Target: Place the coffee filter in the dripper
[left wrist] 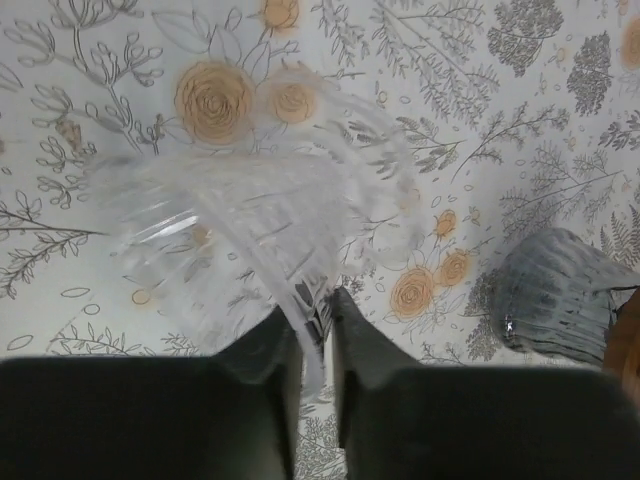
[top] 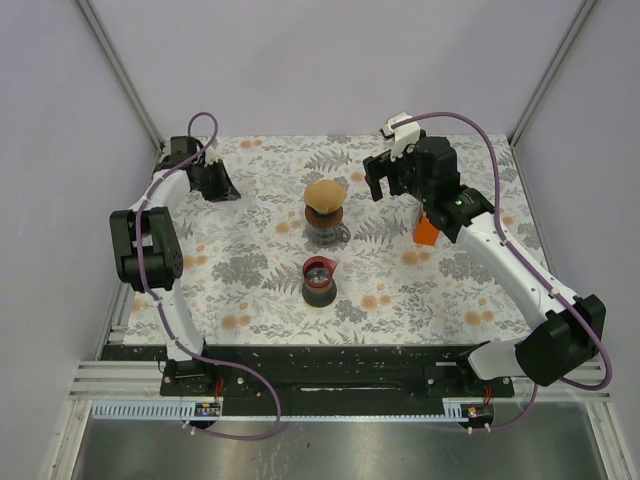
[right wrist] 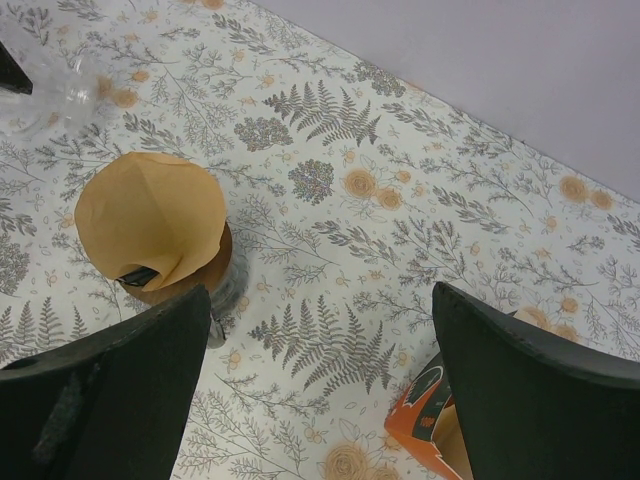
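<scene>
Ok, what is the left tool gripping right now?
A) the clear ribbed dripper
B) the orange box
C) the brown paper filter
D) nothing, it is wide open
A: the left wrist view shows the left tool pinched on the rim of the clear dripper, while the brown filter sits at mid-table, away from it.

On my feed the left arm (top: 150, 250) and right arm (top: 510, 258) are white links with black joints, and purple cables (top: 494, 165) run along each. A green light (top: 458, 203) marks the right one. Left tool (left wrist: 312, 335) and right tool (right wrist: 322, 300) have matte black fingers.
</scene>
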Action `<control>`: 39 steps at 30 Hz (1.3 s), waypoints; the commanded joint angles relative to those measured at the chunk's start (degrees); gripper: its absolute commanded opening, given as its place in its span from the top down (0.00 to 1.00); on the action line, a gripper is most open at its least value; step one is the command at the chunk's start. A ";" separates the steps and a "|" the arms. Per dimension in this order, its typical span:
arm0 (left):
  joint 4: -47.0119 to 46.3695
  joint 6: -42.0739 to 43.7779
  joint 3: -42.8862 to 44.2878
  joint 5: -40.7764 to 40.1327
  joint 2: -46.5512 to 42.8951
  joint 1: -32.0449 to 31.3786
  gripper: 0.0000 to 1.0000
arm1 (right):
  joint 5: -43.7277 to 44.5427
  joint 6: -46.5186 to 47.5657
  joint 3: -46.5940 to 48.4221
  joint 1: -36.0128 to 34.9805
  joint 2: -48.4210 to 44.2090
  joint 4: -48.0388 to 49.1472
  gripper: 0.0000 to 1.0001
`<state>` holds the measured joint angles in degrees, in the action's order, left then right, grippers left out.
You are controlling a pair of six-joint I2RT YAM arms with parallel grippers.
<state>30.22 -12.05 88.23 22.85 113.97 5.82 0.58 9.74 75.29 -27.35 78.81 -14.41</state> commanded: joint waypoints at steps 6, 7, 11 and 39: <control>4.31 13.16 3.61 -0.45 -6.65 -0.46 1.00 | -0.05 0.99 1.18 0.11 -0.23 0.71 0.01; 5.63 16.68 4.14 0.60 -8.05 -0.46 1.00 | -0.40 0.99 1.61 0.19 -0.23 0.18 0.00; 16.33 34.06 8.18 6.66 -14.29 -0.46 1.00 | -8.29 0.37 3.72 0.11 0.30 -1.75 0.00; 51.97 62.77 9.16 -27.58 -24.86 -58.73 1.00 | -9.91 -0.16 6.28 0.20 -3.31 -8.70 0.00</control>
<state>77.91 51.00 96.86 4.10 87.13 -50.50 -15.11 9.17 79.50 -27.35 75.31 -20.27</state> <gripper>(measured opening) 0.105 0.993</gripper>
